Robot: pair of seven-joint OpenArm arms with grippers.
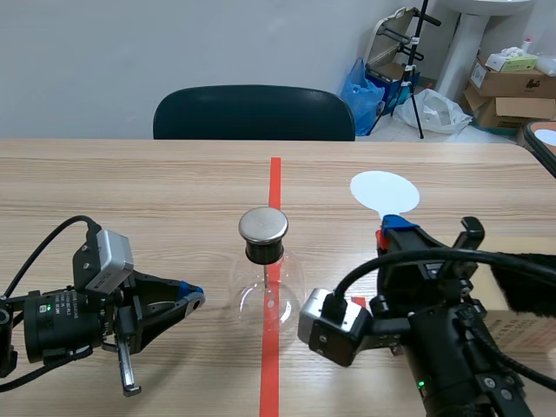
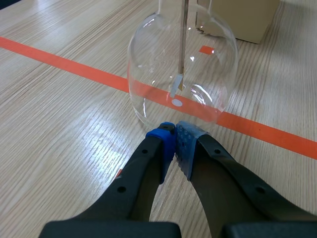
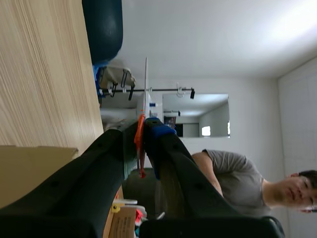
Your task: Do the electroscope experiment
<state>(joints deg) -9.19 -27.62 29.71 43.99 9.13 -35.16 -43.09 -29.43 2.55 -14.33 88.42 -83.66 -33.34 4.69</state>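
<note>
Pale wood-grain worktop here, a dark chair tucked at its far edge, plain grey-white wall behind. Past the far right corner: cardboard boxes (stacked), a blue bag, a black stand.

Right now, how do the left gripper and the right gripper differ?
The left gripper is shut on nothing; the right gripper is shut on the orange handle of a white disc paddle. The left gripper sits level, tips close to the glass flask; the right gripper is rolled onto its side. Both have blue pads.
</note>
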